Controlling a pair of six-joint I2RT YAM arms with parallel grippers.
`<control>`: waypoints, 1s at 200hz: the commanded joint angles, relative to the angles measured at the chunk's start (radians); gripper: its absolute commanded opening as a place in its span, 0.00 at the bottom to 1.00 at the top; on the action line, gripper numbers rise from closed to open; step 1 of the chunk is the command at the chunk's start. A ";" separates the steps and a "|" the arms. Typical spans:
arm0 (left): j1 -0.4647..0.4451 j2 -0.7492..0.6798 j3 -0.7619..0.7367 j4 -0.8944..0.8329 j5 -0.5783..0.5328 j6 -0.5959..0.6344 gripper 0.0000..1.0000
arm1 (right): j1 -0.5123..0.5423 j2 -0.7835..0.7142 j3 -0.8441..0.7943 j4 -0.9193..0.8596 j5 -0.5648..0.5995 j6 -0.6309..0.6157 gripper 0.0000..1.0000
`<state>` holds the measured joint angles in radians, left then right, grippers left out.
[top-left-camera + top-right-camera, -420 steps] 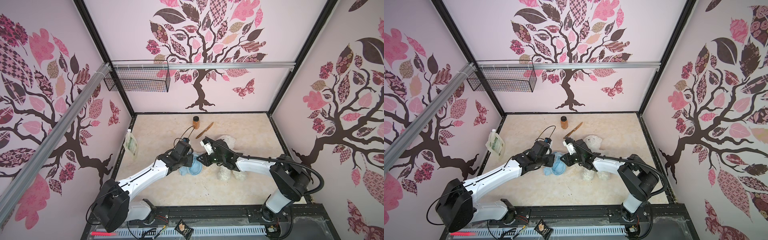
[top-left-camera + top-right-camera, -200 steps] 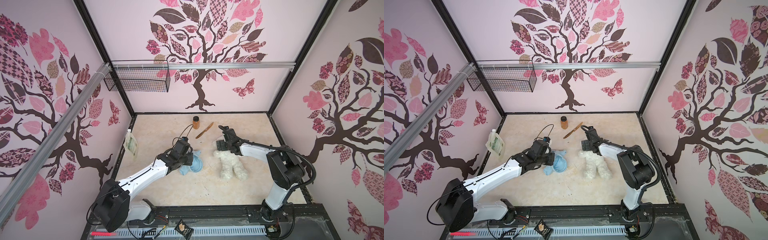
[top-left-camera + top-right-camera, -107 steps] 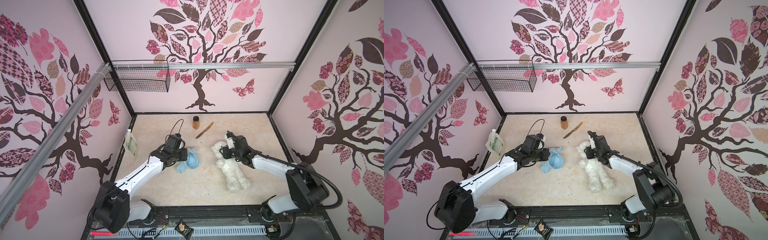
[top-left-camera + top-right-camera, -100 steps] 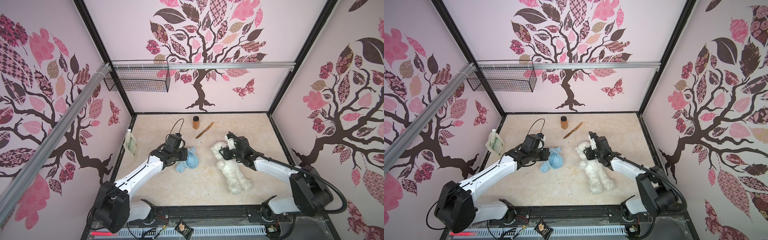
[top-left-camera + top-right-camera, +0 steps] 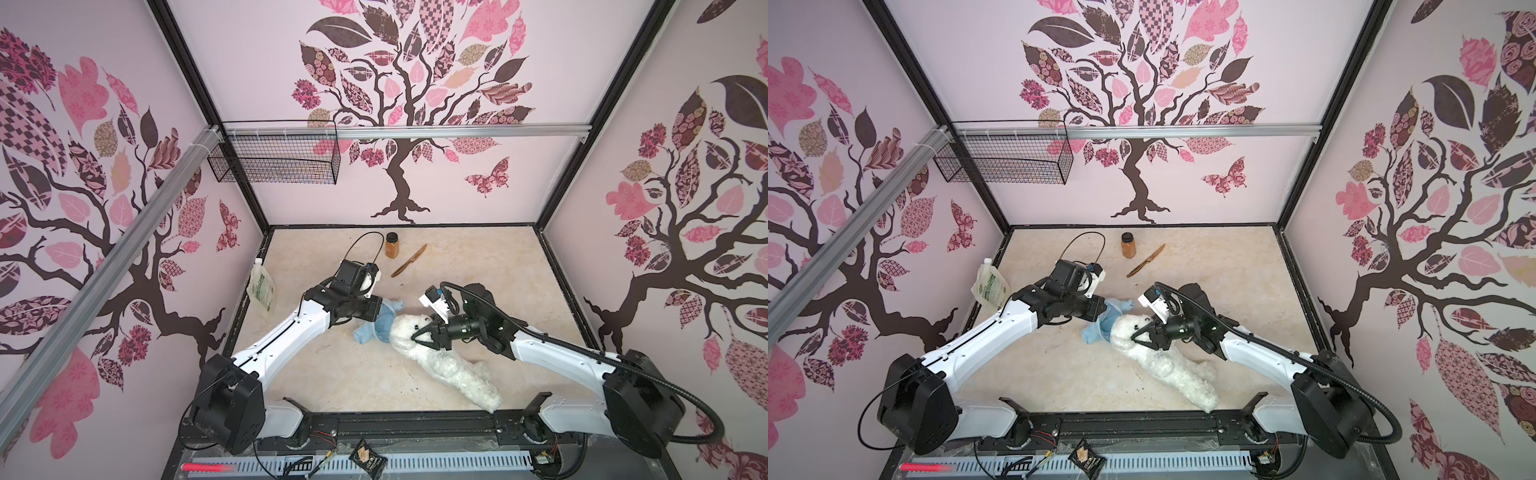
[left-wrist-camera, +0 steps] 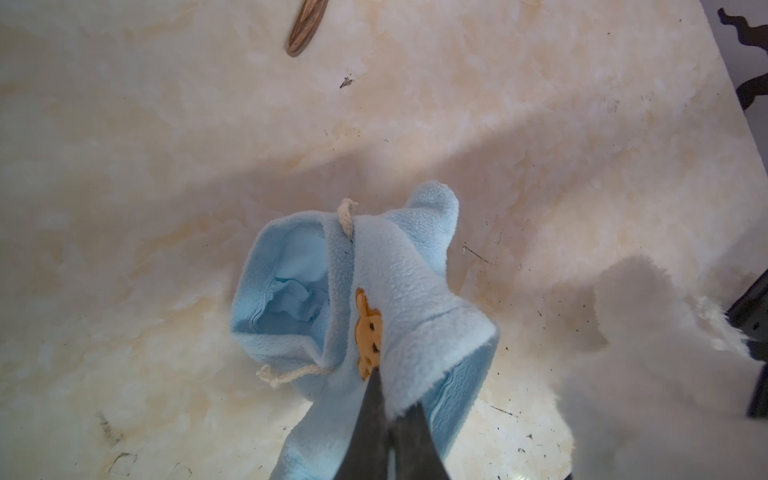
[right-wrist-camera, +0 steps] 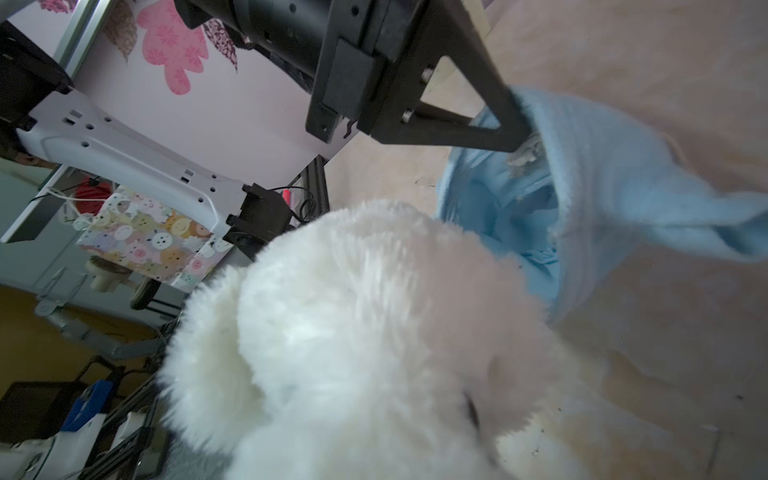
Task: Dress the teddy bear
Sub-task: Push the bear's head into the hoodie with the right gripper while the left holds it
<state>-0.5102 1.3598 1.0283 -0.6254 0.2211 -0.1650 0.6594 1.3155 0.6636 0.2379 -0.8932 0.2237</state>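
The white teddy bear (image 5: 453, 370) is held up with its head (image 5: 1125, 332) against the light blue shirt (image 5: 376, 326) and its legs toward the front right. My right gripper (image 5: 417, 332) holds the bear at the head; fur hides its fingertips in the right wrist view, where the bear (image 7: 374, 332) fills the frame. My left gripper (image 5: 1104, 312) is shut on the shirt's hem and holds it up. In the left wrist view the fingertips (image 6: 376, 390) pinch the shirt (image 6: 399, 291) by its tan bear print. The shirt's opening (image 7: 523, 216) faces the bear's head.
A brown spice jar (image 5: 392, 245) and a wooden knife (image 5: 409, 260) lie at the back of the table. A green-printed pouch (image 5: 262, 289) leans at the left wall. A wire basket (image 5: 274, 160) hangs on the back left wall. A small packet (image 5: 368, 459) lies on the front rail.
My right gripper closed on the bear and pulled it left and toward the front, bringing its head up to the shirt. The left gripper keeps its hold on the shirt.
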 commanded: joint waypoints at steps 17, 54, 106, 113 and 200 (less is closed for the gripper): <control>-0.001 -0.050 -0.004 0.024 0.097 0.053 0.00 | 0.008 0.139 0.103 0.018 -0.112 -0.032 0.37; -0.001 -0.050 -0.005 0.020 0.118 0.053 0.00 | 0.003 0.170 0.083 0.104 -0.056 0.011 0.34; -0.008 -0.044 0.004 -0.009 0.173 0.079 0.00 | -0.055 0.147 0.021 0.223 0.134 0.064 0.32; -0.013 -0.042 0.005 -0.012 0.177 0.082 0.00 | -0.056 0.134 0.005 0.250 0.153 0.066 0.31; -0.077 -0.048 0.030 0.007 0.284 0.058 0.00 | 0.022 0.169 -0.054 0.334 0.457 0.064 0.21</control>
<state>-0.5625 1.3235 1.0279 -0.6422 0.4244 -0.0952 0.6693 1.4670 0.6140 0.5091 -0.5507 0.2813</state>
